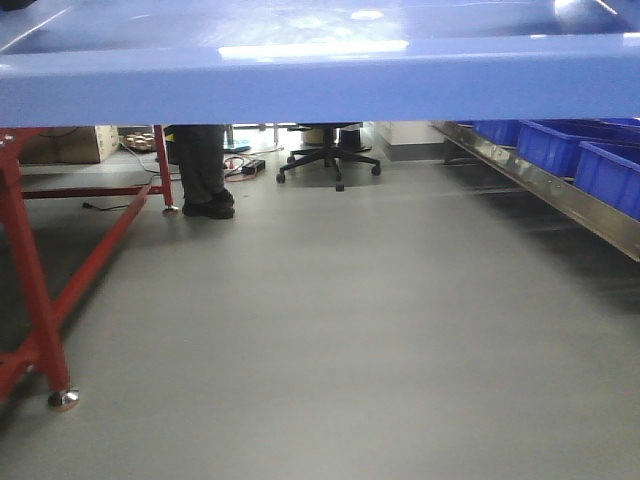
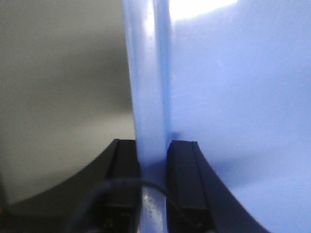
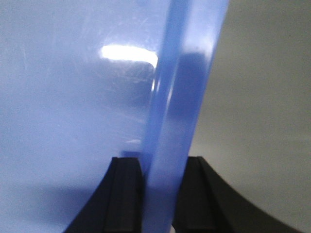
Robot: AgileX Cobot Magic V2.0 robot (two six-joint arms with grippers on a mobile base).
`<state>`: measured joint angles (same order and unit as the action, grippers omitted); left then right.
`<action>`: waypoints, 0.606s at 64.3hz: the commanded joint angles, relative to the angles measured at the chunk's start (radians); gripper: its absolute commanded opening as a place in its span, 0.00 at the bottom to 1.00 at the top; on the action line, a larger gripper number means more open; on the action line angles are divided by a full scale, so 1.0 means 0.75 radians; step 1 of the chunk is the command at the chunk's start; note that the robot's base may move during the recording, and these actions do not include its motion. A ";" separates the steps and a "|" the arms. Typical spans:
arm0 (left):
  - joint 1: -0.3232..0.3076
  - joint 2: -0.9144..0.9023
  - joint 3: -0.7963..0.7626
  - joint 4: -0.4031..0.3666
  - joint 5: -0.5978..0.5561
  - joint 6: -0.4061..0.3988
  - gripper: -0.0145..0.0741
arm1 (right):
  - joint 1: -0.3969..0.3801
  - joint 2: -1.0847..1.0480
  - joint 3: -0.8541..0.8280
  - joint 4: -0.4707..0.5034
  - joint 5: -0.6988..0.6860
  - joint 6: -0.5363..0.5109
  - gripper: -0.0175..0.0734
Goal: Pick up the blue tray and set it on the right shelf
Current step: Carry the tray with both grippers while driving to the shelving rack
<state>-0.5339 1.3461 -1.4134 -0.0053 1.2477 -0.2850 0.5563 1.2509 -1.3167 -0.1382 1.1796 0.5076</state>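
Observation:
The light blue tray (image 1: 300,85) is held up close to the front camera and fills the top of that view, its near rim running across. My left gripper (image 2: 153,160) is shut on the tray's left rim (image 2: 148,97), one black finger on each side. My right gripper (image 3: 163,167) is shut on the tray's right rim (image 3: 177,97) the same way. The tray's glossy inside shows in both wrist views. The right shelf (image 1: 560,190), a steel rack with a shiny front lip, runs along the right side, below the tray's level. The arms themselves are not visible in the front view.
Several deep dark blue bins (image 1: 560,140) stand on the right shelf. A red metal frame (image 1: 40,300) stands at the left. A person's legs (image 1: 203,170) and a black office chair (image 1: 330,155) are at the back. Grey floor (image 1: 330,330) lies ahead.

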 commanded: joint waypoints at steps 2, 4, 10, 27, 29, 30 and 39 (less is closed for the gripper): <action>-0.020 -0.042 -0.033 -0.009 0.119 0.036 0.11 | 0.004 -0.036 -0.038 -0.029 -0.086 -0.040 0.25; -0.020 -0.042 -0.033 -0.009 0.119 0.036 0.11 | 0.004 -0.036 -0.038 -0.029 -0.086 -0.040 0.25; -0.020 -0.042 -0.033 -0.009 0.119 0.036 0.11 | 0.004 -0.036 -0.038 -0.029 -0.086 -0.040 0.25; -0.020 -0.042 -0.033 -0.009 0.119 0.036 0.11 | 0.004 -0.036 -0.038 -0.029 -0.086 -0.040 0.25; -0.020 -0.042 -0.033 -0.013 0.119 0.036 0.11 | 0.004 -0.036 -0.038 -0.029 -0.086 -0.040 0.25; -0.020 -0.042 -0.033 -0.013 0.119 0.036 0.11 | 0.004 -0.036 -0.038 -0.029 -0.086 -0.040 0.25; -0.020 -0.042 -0.033 -0.035 0.119 0.036 0.11 | 0.004 -0.036 -0.038 -0.029 -0.086 -0.040 0.25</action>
<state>-0.5339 1.3461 -1.4134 -0.0090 1.2477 -0.2850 0.5563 1.2509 -1.3167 -0.1382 1.1776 0.5076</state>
